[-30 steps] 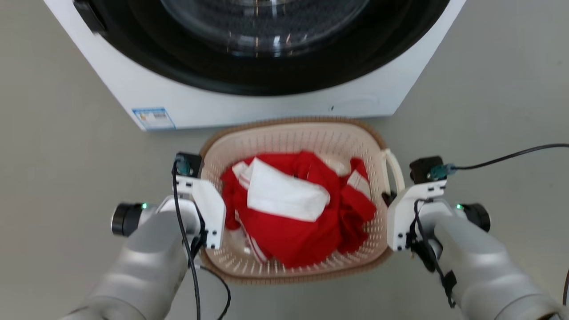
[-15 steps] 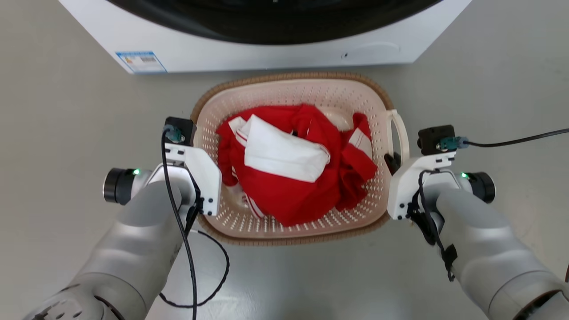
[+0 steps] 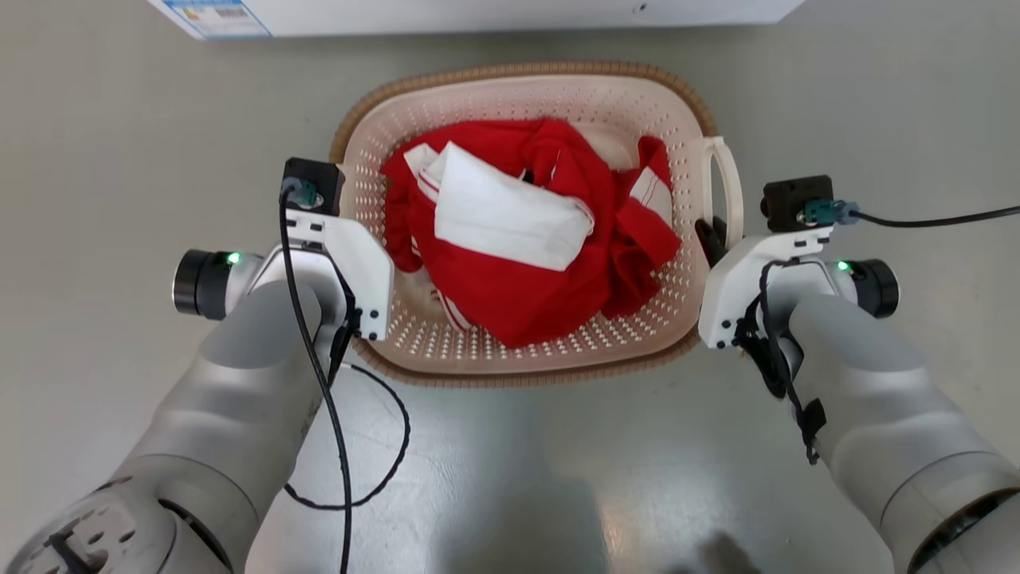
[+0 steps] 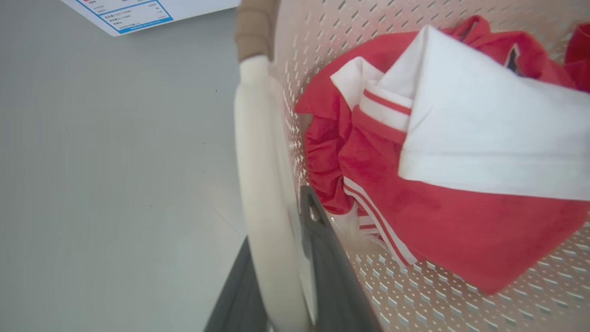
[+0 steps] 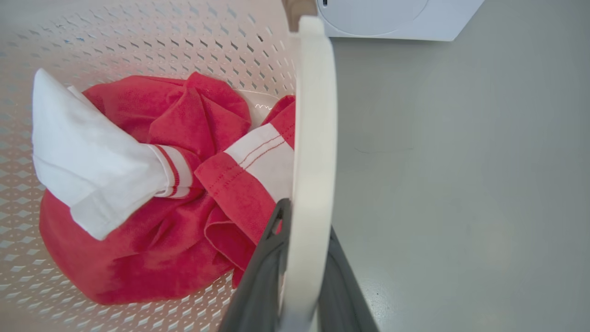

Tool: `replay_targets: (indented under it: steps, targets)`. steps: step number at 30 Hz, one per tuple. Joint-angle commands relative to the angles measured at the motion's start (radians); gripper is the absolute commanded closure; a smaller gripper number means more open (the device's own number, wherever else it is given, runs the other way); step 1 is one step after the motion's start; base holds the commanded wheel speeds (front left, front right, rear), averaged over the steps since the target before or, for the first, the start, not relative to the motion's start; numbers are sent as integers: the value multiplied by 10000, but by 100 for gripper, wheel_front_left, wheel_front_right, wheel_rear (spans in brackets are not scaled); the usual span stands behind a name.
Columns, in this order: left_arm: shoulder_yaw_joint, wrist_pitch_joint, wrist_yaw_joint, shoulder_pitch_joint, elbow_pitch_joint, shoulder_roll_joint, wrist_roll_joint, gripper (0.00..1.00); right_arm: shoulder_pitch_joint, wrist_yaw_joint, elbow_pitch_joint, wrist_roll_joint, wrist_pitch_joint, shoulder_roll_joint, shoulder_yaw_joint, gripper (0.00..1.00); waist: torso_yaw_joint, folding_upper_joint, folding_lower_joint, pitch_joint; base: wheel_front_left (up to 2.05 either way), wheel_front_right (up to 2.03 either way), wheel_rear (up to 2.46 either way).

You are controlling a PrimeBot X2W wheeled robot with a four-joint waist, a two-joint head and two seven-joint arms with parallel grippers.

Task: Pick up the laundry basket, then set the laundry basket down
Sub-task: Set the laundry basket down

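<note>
The cream perforated laundry basket [image 3: 518,92] with its brown rim sits on or just over the grey floor before me; I cannot tell which. Red and white clothes [image 3: 518,231] fill it. My left gripper [image 4: 281,276] is shut on the left white loop handle [image 4: 258,161], one dark finger on each side of it. My right gripper [image 5: 302,276] is shut the same way on the right loop handle [image 5: 311,115]. In the head view the right handle [image 3: 729,187] stands upright, and a dark finger [image 3: 709,235] shows beside it.
The white washing machine [image 3: 478,9] runs along the top edge, with a blue-bordered label [image 3: 215,11] at its left corner. A black cable [image 3: 374,462] loops over the floor under my left forearm. Another cable [image 3: 932,217] runs right from my right wrist.
The whole head view has shifted: the washing machine has slid up to the top edge and the basket looks a little larger. Both grippers keep their hold on the handles.
</note>
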Motion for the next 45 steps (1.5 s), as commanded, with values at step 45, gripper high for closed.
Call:
replay_targets:
  steps: [45]
  targets:
    - [94,-567,210,-1561,-19,252,44,100,-540,75,-123,-2226,-375,139,-1867,100,4,0,0,2087,0,0,0]
